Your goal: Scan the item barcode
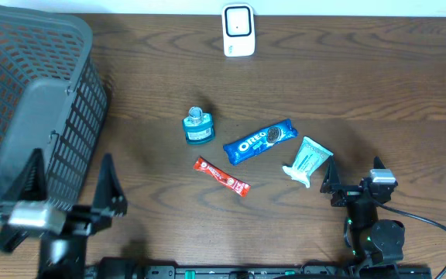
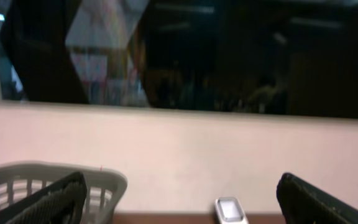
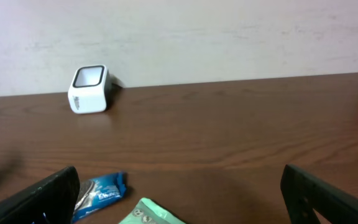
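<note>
Four small items are lying close together in the middle of the table (image 1: 378, 85) in the overhead view: a blue bottle (image 1: 198, 127), a cookie pack (image 1: 259, 140), a red candy bar (image 1: 221, 176) and a green-and-white pouch (image 1: 308, 160). Bare wood is lying open all around them. The white scanner (image 1: 238, 31) is standing alone at the far edge, well apart from the items, and nothing is blocking the stretch between. A grey basket (image 1: 29, 93) is taking up the left end, reaching out to the left edge. The left fingers (image 1: 108, 186) are standing wide apart at the near edge, just beside the basket, holding nothing. The right fingers (image 1: 326, 180) are also standing wide apart and empty at the near edge, just beside the pouch, the item nearest to them.

From the left wrist, the two fingers are showing in the lower corners, spread wide and facing a pale wall and a dark window. The basket's rim is crowding the left-hand one, and the scanner's top is peeking up at the bottom edge.

From the right wrist, the fingers are again sitting wide in the lower corners with nothing between them. The pouch's end and the cookie pack are lying just ahead, toward the left. The scanner is standing far back by the wall, and broad open wood is stretching away to the right.
</note>
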Robot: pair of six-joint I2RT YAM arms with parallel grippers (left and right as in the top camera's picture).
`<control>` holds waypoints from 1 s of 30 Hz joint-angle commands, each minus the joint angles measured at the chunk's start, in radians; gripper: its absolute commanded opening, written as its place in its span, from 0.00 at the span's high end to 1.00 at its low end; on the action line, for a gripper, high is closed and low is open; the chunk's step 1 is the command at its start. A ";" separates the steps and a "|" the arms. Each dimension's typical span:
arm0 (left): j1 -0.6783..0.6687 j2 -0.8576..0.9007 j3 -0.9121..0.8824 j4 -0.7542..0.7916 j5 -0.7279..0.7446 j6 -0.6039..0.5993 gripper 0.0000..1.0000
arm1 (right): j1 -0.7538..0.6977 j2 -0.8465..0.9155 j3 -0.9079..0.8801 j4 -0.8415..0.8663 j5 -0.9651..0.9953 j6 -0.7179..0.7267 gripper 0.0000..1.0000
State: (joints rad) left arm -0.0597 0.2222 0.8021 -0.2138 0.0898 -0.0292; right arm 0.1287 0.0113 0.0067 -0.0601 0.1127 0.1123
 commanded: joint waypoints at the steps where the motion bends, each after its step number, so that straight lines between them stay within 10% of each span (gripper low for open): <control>1: 0.004 -0.024 -0.141 0.076 -0.038 -0.038 0.02 | 0.010 -0.002 -0.001 -0.003 0.013 -0.013 0.01; 14: 0.004 -0.026 -0.541 0.303 -0.051 -0.215 0.02 | 0.010 -0.002 -0.001 -0.003 0.013 -0.013 0.01; 30: 0.004 -0.025 -0.650 0.228 -0.052 -0.217 0.02 | 0.010 -0.002 -0.001 -0.003 0.013 -0.013 0.01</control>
State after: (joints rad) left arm -0.0597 0.2070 0.1570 0.0296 0.0460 -0.2371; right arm 0.1287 0.0113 0.0067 -0.0601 0.1127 0.1123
